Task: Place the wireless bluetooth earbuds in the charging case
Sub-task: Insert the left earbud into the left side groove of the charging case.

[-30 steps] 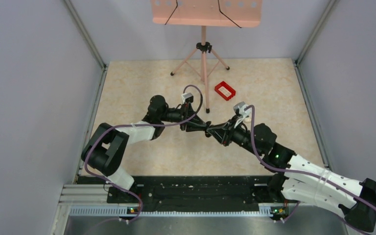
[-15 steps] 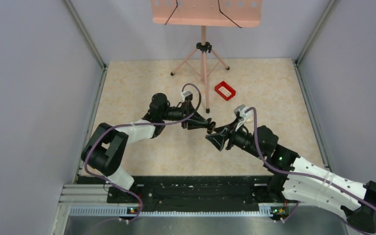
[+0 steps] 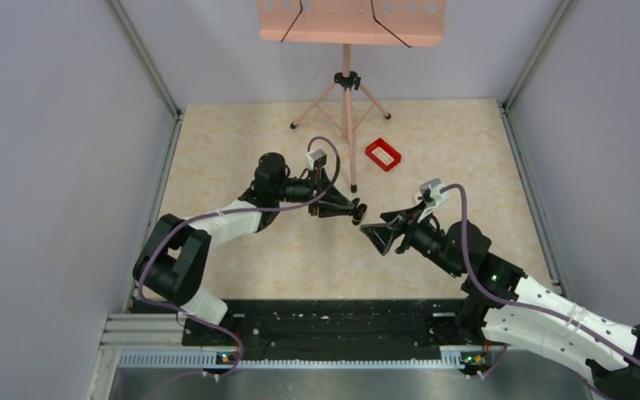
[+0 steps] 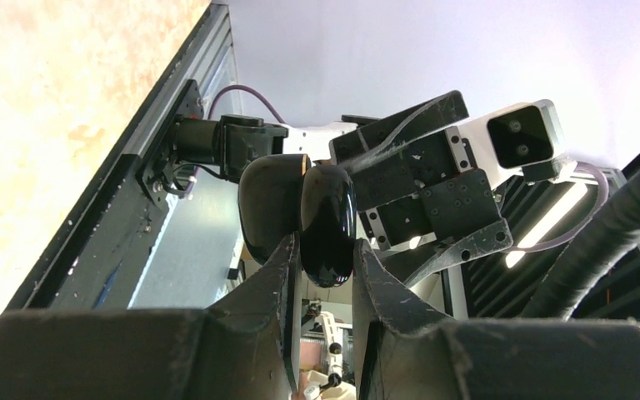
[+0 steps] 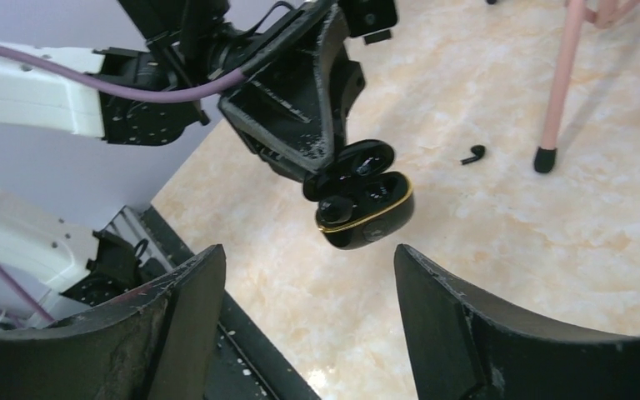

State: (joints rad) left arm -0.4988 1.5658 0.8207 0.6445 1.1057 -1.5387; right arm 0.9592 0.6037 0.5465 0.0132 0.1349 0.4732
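The glossy black charging case (image 5: 365, 210) hangs above the table with its lid (image 5: 360, 157) open. My left gripper (image 4: 327, 247) is shut on it, and the same case (image 4: 330, 208) fills the gap between the fingers in the left wrist view. One black earbud (image 5: 333, 208) sits inside the case. A second earbud (image 5: 472, 155) lies on the table beyond it, near the stand's foot. My right gripper (image 5: 308, 252) is open and empty, a short way back from the case. From above, the left gripper (image 3: 353, 211) and right gripper (image 3: 375, 229) face each other.
A pink music stand (image 3: 347, 92) rises at the far middle, one tripod foot (image 5: 544, 160) close to the loose earbud. A red tray (image 3: 383, 154) lies to the right of the stand. Grey walls enclose both sides of the table (image 3: 242, 150).
My right gripper has opened and drawn back to the right, away from the case. The left arm has carried the case slightly farther away.
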